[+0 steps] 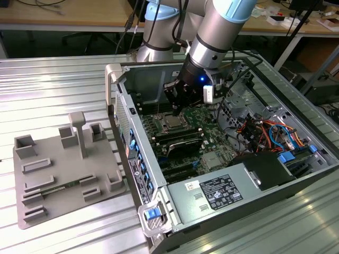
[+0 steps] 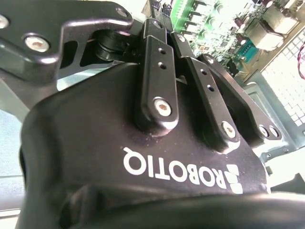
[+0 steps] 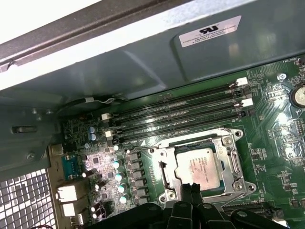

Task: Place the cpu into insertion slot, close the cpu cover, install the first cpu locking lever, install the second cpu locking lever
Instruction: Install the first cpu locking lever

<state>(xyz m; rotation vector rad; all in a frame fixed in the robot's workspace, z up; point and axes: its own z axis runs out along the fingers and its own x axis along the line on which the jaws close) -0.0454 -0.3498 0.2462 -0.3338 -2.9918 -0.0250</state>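
Note:
The cpu [image 3: 199, 166] lies flat in the insertion slot [image 3: 168, 175] on the green board, its silver-grey top facing up; in the exterior view the cpu [image 1: 171, 123] sits mid-board. The silver cpu cover [image 3: 228, 162] lies down around the chip's edges. How the locking levers stand I cannot tell. My gripper [image 3: 191, 187] hangs just above the chip's near edge with its black fingers [image 3: 185, 191] drawn together and nothing visible between them. In the second wrist view the gripper [image 2: 164, 29] points down at the board. In the exterior view the gripper [image 1: 176, 110] is inside the open case.
Long black memory slots [image 3: 181, 113] run beside the socket. The case's metal wall [image 3: 143, 62] rises close behind them. A power supply [image 1: 222, 193] and coloured cables [image 1: 267, 132] fill the exterior view's right. A grey fixture plate [image 1: 63, 169] lies at the exterior view's left.

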